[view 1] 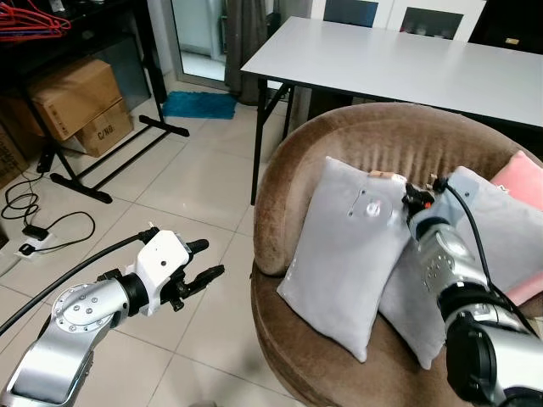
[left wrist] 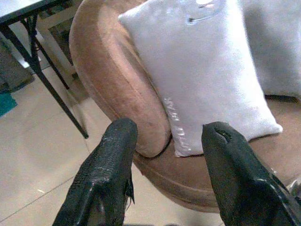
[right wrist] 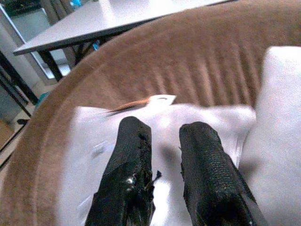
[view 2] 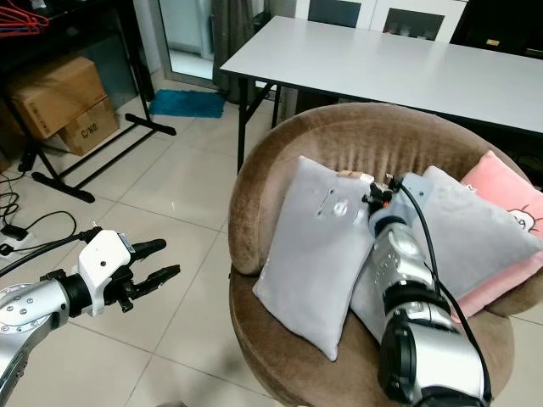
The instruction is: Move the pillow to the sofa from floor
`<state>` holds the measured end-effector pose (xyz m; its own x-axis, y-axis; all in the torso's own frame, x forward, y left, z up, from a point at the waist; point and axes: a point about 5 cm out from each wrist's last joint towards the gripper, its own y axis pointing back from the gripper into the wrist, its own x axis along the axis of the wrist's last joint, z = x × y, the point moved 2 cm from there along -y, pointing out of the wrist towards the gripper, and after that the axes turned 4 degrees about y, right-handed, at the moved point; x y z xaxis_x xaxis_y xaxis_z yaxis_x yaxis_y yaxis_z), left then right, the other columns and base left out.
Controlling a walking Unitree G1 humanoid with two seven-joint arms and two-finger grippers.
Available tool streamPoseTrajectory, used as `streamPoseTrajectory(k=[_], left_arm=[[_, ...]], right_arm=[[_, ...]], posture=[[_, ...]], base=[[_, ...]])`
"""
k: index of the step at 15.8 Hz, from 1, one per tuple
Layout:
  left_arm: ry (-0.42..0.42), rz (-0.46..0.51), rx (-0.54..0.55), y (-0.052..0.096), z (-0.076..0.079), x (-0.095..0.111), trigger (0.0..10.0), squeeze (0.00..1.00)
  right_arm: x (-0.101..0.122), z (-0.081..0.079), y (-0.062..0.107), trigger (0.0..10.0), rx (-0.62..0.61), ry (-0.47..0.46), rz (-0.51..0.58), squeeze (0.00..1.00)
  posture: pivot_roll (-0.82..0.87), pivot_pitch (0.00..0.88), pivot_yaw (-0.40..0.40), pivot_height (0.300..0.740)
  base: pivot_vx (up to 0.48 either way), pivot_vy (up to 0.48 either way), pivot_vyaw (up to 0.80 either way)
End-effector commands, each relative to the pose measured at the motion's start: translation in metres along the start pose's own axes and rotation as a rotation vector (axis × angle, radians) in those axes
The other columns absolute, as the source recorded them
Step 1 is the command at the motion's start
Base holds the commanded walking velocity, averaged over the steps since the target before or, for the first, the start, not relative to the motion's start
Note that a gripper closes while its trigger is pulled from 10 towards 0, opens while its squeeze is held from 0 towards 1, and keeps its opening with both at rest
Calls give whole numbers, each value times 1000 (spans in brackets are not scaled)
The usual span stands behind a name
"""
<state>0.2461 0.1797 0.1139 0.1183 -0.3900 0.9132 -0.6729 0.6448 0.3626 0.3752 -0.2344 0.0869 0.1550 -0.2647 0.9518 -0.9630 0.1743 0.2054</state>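
Right of centre, your right gripper (view 1: 416, 200), fingers narrowly parted, rests on the grey pillow (view 1: 344, 250) upright on the brown sofa (view 1: 288, 170); withdraw gently. Left gripper (view 1: 199, 263), open, holds nothing.

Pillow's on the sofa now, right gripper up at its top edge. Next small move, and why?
Probably draw the right gripper straight back off the grey pillow. That pillow already stands propped on the brown sofa seat against a second grey pillow, and the right fingers look slightly parted over its top edge, not pinching it. The left gripper hangs open over the floor, out of the way.
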Motion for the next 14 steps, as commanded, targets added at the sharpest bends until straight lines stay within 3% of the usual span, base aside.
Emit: streamPoseTrajectory(k=[1,4,6,8,10,13,14], left_arm=[[-1,5,-23,0,2,2,10000,0],[21,19,-71,5,6,3,10000,0],[65,45,-30,20,-1,5,10000,0],[111,78,25,32,-9,10,10000,0],[115,185,216,43,-38,32,10000,0],[82,205,438,42,-63,35,10000,0],[86,215,525,40,-70,34,10000,0]], right_arm=[[4,4,-1,10000,-13,-4,15,1000],[17,14,-1,10000,-15,-11,80,1000],[22,6,2,10000,67,12,125,1000],[20,-3,8,10000,121,109,128,1000],[14,-25,37,10000,197,210,138,1000],[3,-46,66,10000,227,179,137,1000],[-2,-55,77,10000,229,151,132,839]], posture=[[38,0,-17,740],[32,0,-16,740],[24,0,-14,740],[25,0,-21,740],[26,0,-34,740],[3,0,-23,740],[-3,0,-19,740]], base=[[0,0,0],[0,0,0],[0,0,0],[0,0,0],[0,0,-772],[0,0,-781],[0,0,-781]])
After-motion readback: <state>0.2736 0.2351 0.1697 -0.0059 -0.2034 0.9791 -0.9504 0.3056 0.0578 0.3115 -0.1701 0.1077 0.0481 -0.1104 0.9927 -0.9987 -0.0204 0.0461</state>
